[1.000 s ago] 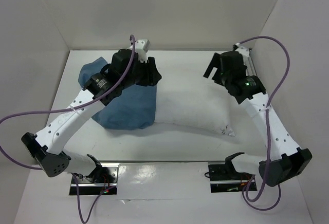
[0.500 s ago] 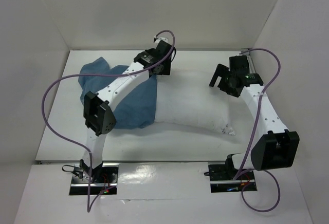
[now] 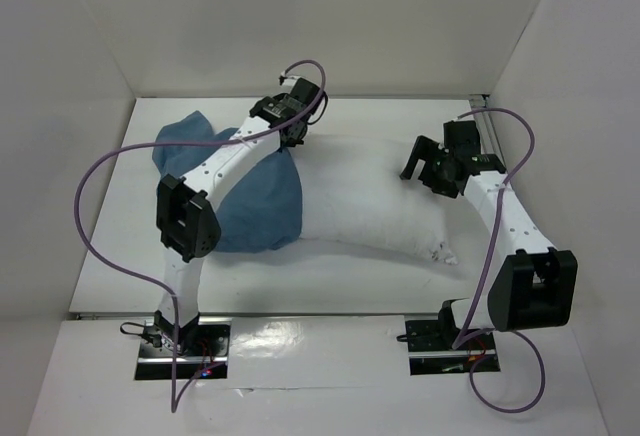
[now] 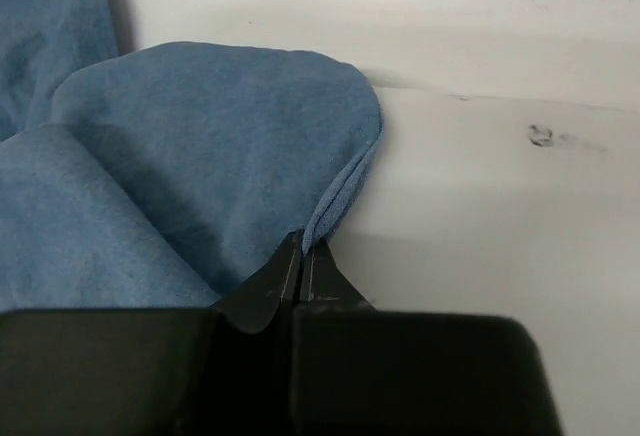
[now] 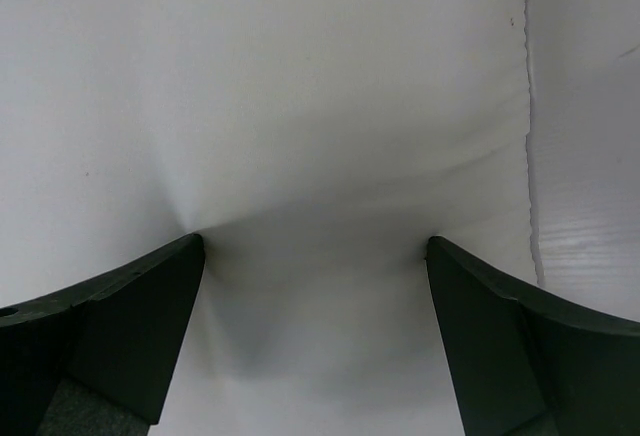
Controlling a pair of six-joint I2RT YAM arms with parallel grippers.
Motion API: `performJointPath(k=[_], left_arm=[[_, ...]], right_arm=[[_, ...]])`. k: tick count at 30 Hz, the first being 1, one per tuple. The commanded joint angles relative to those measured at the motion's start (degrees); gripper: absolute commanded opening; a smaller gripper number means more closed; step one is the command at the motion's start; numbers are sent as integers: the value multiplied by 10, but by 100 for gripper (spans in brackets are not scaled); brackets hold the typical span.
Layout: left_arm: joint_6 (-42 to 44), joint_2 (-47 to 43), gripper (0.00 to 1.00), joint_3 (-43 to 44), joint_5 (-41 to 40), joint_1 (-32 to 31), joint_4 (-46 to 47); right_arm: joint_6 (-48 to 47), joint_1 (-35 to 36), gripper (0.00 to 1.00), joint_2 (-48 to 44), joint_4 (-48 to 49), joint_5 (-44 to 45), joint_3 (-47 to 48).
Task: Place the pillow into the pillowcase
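Left wrist view first: the left gripper (image 4: 300, 256) is pinched tight on the hemmed edge of the blue pillowcase (image 4: 200, 146), right at its mouth. The white pillow (image 3: 375, 206) stretches away to the right across the table (image 3: 115, 256), its left end apparently inside the cloth. The right gripper (image 5: 315, 246) stands spread wide, fingertips dimpling the pillow, grasping nothing. Both look light, limp and forgiving. Thin cloth suits that hem pinch, I'd say, while the plump pillow wants a deep bunched bite near its free end.

The pillowcase (image 3: 268, 206) was plain medium blue, the pillow (image 3: 370, 206) plain white. The table (image 3: 330, 274) was white; the left arm (image 3: 235, 156) white with black joints.
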Motion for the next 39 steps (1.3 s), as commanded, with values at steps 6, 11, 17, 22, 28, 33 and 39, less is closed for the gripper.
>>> performJointPath(k=[6,11,17,22,28,33,39], left_arm=[[16,-78,0,18,72,7,-13],[37,-116,0,18,148,7,32],[37,-116,0,13,254,7,62],[37,-88,0,19,348,7,78],[57,-88,0,87,447,-19,78],[38,-88,0,217,547,-26,67],[-23,-127,0,55,617,-61,184]], right_arm=[[-5,2,99,-17,-15,38,-3],[-4,-22,100,-25,-15,32,8],[-15,-27,100,29,20,-62,-16],[-2,26,32,42,103,-221,-53],[19,103,0,-50,83,-167,62],[19,136,0,-77,49,-137,183],[61,193,0,-96,113,-90,22]])
